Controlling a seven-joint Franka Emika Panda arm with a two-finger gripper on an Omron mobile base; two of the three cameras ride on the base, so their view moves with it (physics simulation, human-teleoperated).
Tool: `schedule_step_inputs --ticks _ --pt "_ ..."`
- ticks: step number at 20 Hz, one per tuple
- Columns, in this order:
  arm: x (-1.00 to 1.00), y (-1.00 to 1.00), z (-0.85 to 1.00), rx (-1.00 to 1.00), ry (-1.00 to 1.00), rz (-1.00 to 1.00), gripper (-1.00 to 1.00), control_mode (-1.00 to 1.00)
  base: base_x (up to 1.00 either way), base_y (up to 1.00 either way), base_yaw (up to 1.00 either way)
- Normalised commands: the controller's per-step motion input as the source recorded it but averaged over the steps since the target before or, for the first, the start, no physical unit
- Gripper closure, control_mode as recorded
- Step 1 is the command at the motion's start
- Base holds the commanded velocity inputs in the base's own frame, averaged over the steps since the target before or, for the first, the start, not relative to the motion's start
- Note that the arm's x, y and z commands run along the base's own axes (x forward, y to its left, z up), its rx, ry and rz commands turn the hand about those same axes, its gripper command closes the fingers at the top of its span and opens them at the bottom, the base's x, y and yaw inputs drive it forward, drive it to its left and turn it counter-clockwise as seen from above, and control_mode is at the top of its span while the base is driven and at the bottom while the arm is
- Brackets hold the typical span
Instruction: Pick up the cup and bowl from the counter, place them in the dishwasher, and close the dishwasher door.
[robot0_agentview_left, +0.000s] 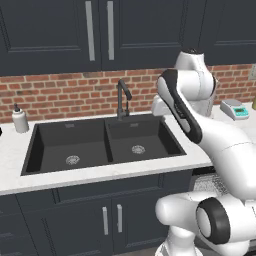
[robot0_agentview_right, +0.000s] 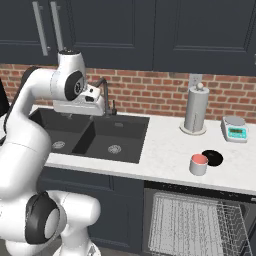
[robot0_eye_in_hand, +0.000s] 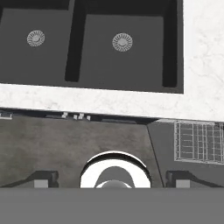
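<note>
Closest to my hand camera are the two dark finger tips (robot0_eye_in_hand: 41, 179), set far apart at the bottom corners with nothing between them, so I read the gripper (robot0_eye_in_hand: 113, 180) as spread wide and empty. Beyond them that camera looks straight down on the front edge of the counter (robot0_eye_in_hand: 87, 97), the black double sink (robot0_eye_in_hand: 87, 43) with its two round drains, and a corner of the wire rack (robot0_eye_in_hand: 199, 142) at the right.

From my right base camera I see the cup (robot0_agentview_right: 198, 164) standing on the white counter to the right of the sink, near the front edge, with the bowl (robot0_agentview_right: 212, 158) just behind and beside it; whether they touch I cannot tell. Below them the dishwasher (robot0_agentview_right: 200, 222) stands open with the silver rack showing inside. Further back stand a paper towel holder (robot0_agentview_right: 196, 110) and a kitchen scale (robot0_agentview_right: 235, 128); its display is too small for me to read, and I can make out no writing anywhere.

My left base camera gives me the soap bottle (robot0_agentview_left: 20, 119) at the far left of the counter and the faucet (robot0_agentview_left: 122, 97) behind the sink. The arm blocks the cup and bowl there, though the scale (robot0_agentview_left: 235, 109) peeks past it.
</note>
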Motion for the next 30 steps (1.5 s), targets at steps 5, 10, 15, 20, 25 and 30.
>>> schedule_step_inputs --ticks 5,10,15,20,25,30 --pt "0.00 -0.06 -0.26 0.00 0.20 0.00 -1.00 -1.00 0.00 0.00 0.00" --pt "0.00 -0.51 -0.14 0.00 0.03 0.00 -1.00 -1.00 0.00 0.00 0.00" --pt "0.00 -0.69 -0.28 0.01 0.00 -0.01 -1.00 -1.00 0.00 0.00 0.00" --pt "0.00 -0.37 -0.43 0.00 -0.05 -0.01 -1.00 -1.00 0.00 0.00 0.00" --pt "0.00 -0.22 -0.34 0.00 -0.05 0.00 -1.00 -1.00 0.00 0.00 0.00" --pt "0.00 -0.40 -0.17 0.00 -0.01 0.00 -1.00 -1.00 0.00 0.00 0.00"
